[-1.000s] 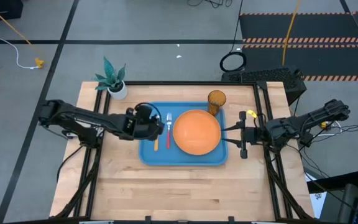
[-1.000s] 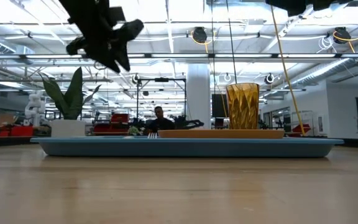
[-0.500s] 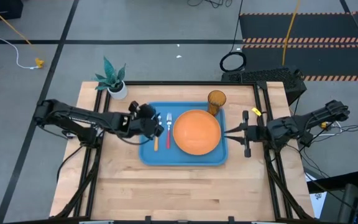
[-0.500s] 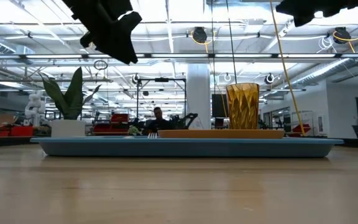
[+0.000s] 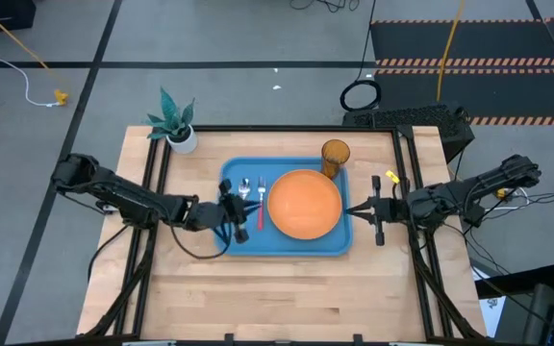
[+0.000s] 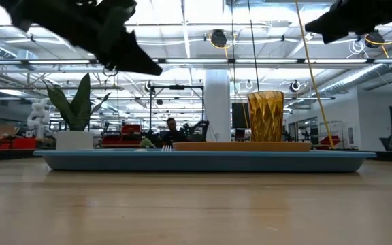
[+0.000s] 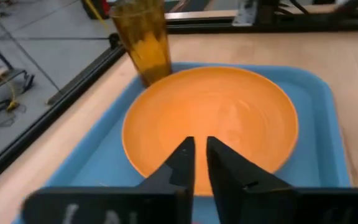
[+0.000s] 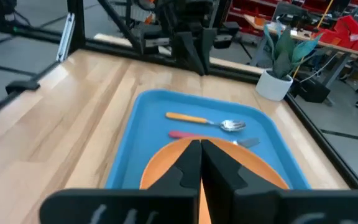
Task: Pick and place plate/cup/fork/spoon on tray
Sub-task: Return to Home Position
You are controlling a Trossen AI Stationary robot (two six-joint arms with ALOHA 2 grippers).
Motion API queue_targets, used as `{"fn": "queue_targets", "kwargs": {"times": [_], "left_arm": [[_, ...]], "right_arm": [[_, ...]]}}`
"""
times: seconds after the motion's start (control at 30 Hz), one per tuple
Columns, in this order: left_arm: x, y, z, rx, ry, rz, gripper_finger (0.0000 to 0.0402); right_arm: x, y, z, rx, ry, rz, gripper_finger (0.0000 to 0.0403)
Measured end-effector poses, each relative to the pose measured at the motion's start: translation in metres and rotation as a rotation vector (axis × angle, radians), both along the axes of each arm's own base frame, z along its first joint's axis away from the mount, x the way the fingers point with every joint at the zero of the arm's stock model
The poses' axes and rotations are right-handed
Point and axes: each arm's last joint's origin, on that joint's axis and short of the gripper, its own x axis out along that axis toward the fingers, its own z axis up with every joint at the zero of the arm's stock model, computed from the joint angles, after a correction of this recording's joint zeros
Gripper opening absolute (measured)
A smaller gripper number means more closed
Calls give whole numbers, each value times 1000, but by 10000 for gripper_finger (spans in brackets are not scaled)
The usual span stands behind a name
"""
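We are seeing the blue plastic tray holding the round orange plate, amber cup, red-handled fork and orange-handled spoon. The left gripper and right gripper are hanging empty, fingers pinched together.

The light wooden counter sits in a black metal frame on a grey floor crossed by dark lines. At the far right of the floor lies a black mat with orange-striped edges. Seen level across the counter, a large, brightly lit hall opens behind. It has white ceiling trusses, round hanging lamps, a white column, red storage bins and a person far off.
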Motion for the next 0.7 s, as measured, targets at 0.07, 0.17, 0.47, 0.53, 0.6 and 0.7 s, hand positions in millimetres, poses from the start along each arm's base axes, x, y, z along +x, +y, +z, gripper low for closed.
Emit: {"fn": "queue_targets", "kwargs": {"times": [0.07,0.17,0.47,0.53,0.6,0.7], "left_arm": [[-5,-2,-8,4,1,-12,20],[-12,-3,-20,-10,-17,-43,5],[-34,-4,-41,-66,-163,-229,5],[-42,-3,-47,-65,-185,-247,5],[-50,-1,-52,-69,-213,-247,9],[-62,3,-60,-93,-245,-243,12]], "right_arm": [[0,0,-4,-5,12,0,1],[0,0,-11,-8,17,0,0],[-1,0,-47,60,-61,-7,0],[-2,0,-52,87,-58,-14,0],[-3,-1,-57,108,-48,-20,0],[-4,-1,-65,134,-26,-29,0]]}}
